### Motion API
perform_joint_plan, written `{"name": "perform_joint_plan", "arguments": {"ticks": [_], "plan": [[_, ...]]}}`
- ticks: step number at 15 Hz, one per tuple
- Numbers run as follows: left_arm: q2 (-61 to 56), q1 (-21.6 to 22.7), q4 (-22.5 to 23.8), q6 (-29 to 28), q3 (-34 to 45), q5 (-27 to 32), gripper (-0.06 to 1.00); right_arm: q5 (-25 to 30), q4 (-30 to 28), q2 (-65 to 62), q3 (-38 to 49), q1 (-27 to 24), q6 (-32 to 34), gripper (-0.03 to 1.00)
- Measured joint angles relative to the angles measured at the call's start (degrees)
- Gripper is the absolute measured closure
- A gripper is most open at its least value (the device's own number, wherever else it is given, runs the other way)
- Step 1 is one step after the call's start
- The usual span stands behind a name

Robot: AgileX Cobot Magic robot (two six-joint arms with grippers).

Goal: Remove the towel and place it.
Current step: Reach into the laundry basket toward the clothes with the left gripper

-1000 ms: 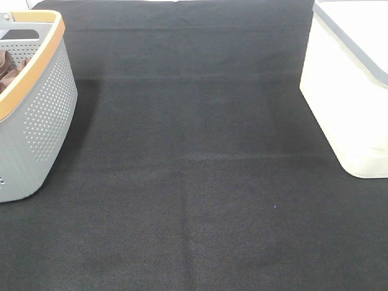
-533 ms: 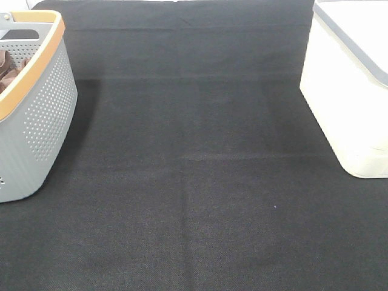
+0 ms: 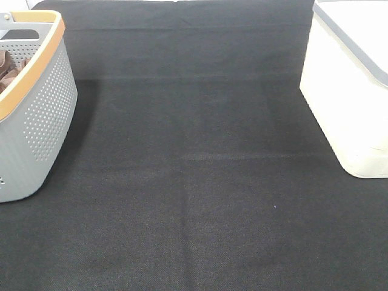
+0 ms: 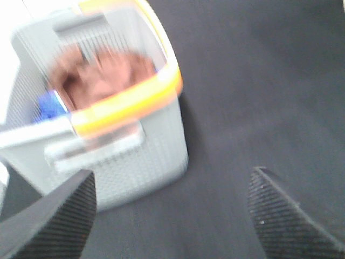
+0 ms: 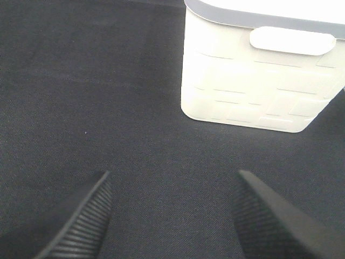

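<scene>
A grey perforated basket (image 3: 42, 115) with an orange rim stands at the left edge of the black table. Rust-brown cloth (image 3: 7, 66) lies bunched inside it; I cannot tell which part is the towel. The blurred left wrist view shows the same basket (image 4: 135, 151) with the brown cloth (image 4: 102, 75) inside. My left gripper (image 4: 170, 216) is open and empty above the table beside the basket. My right gripper (image 5: 172, 216) is open and empty above the bare table, short of the white bin. Neither gripper shows in the high view.
A white plastic bin (image 3: 351, 91) with a grey rim stands at the right edge, also in the right wrist view (image 5: 259, 75). Something blue (image 4: 49, 105) lies in the basket beside the cloth. The black table mat (image 3: 194, 170) spans between basket and bin.
Nothing has moved in the high view. The left wrist view is motion-blurred.
</scene>
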Motion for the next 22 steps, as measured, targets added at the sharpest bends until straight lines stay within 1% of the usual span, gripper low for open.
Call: {"name": "perform_joint_plan", "arguments": {"ticks": [2, 4, 5, 6, 7, 8, 10, 12, 14, 15, 17, 21, 22], "plan": [[0.86, 0.00, 2.23, -4.70, -0.06, -7.85, 0.20, 0.00, 0.00, 0.00, 0.00, 0.00, 0.00, 0.35], [5.50, 0.00, 5.84, -9.68, -0.11, -15.64, 0.20, 0.00, 0.00, 0.00, 0.00, 0.00, 0.00, 0.35], [8.71, 0.00, 7.79, -11.80, -0.11, -18.91, 0.22, 0.00, 0.00, 0.00, 0.00, 0.00, 0.00, 0.35], [14.84, 0.00, 9.97, -14.67, -0.23, -23.38, 0.26, 0.00, 0.00, 0.00, 0.00, 0.00, 0.00, 0.35], [20.00, 0.00, 10.94, -15.36, -0.92, -24.64, 0.29, 0.00, 0.00, 0.00, 0.00, 0.00, 0.00, 0.35], [20.00, 0.00, 10.94, -15.36, -0.92, -24.64, 0.29, 0.00, 0.00, 0.00, 0.00, 0.00, 0.00, 0.35], [29.85, 0.00, 12.78, -15.81, -4.35, -25.27, 0.30, 0.00, 0.00, 0.00, 0.00, 0.00, 0.00, 0.35], [40.74, 0.00, 14.73, -15.99, -10.14, -24.41, 0.31, 0.00, 0.00, 0.00, 0.00, 0.00, 0.00, 0.35], [49.56, 0.74, 17.02, -15.99, -17.70, -20.00, 0.31, 0.00, 0.00, 0.00, 0.00, 0.00, 0.00, 0.35], [56.32, 2.29, 18.05, -15.99, -23.20, -15.30, 0.31, 0.00, 0.00, 0.00, 0.00, 0.00, 0.00, 0.35], [63.94, 4.70, 19.08, -15.99, -29.51, -10.71, 0.32, 0.00, 0.00, 0.00, 0.00, 0.00, 0.00, 0.35], [76.60, 8.54, 19.48, -15.99, -39.36, -7.51, 0.32, 0.00, 0.00, 0.00, 0.00, 0.00, 0.00, 0.35], [79.13, 8.71, 19.94, -15.99, -41.37, -5.96, 0.32, 0.00, 0.00, 0.00, 0.00, 0.00, 0.00, 0.35]]}}
